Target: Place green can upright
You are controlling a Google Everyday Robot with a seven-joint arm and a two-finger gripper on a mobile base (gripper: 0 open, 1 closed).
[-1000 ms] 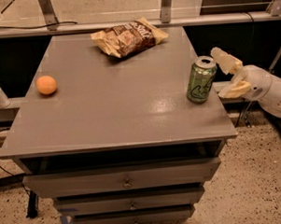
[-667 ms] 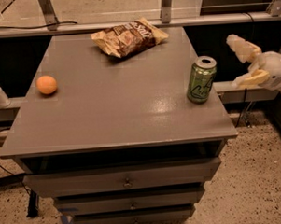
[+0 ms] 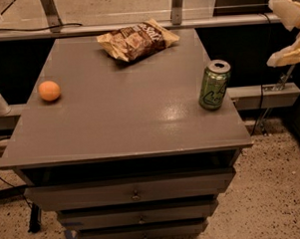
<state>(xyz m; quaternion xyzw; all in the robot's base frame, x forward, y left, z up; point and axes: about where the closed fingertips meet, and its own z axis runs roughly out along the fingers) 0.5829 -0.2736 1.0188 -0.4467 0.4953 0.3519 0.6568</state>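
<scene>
Camera view, first speaker: what shares the top with the small green aluminium drink can [image 3: 214,85], and does anything crowd it?

Second speaker: A crumpled brown crisp bag [image 3: 137,40] lies near the back edge, and a round orange fruit [image 3: 49,90] sits by the left edge. Both are well apart from the can. The pale two-finger gripper [image 3: 273,34] hangs off the table's right side, above and to the right of the can. Its fingers [image 3: 287,11] are spread wide and hold nothing, with clear space between them and the can.

First speaker: Which way does the can point?

Second speaker: It stands upright near the right edge, with its long axis vertical, its silver top facing up and its pale lettering facing the camera.

First speaker: And the surface?

Second speaker: It is a flat grey cabinet top [image 3: 119,108] with a faint sheen, over a stack of grey drawers [image 3: 133,192]. The cabinet stands on a speckled floor [image 3: 273,196], and a metal rail [image 3: 76,30] runs behind it.
</scene>
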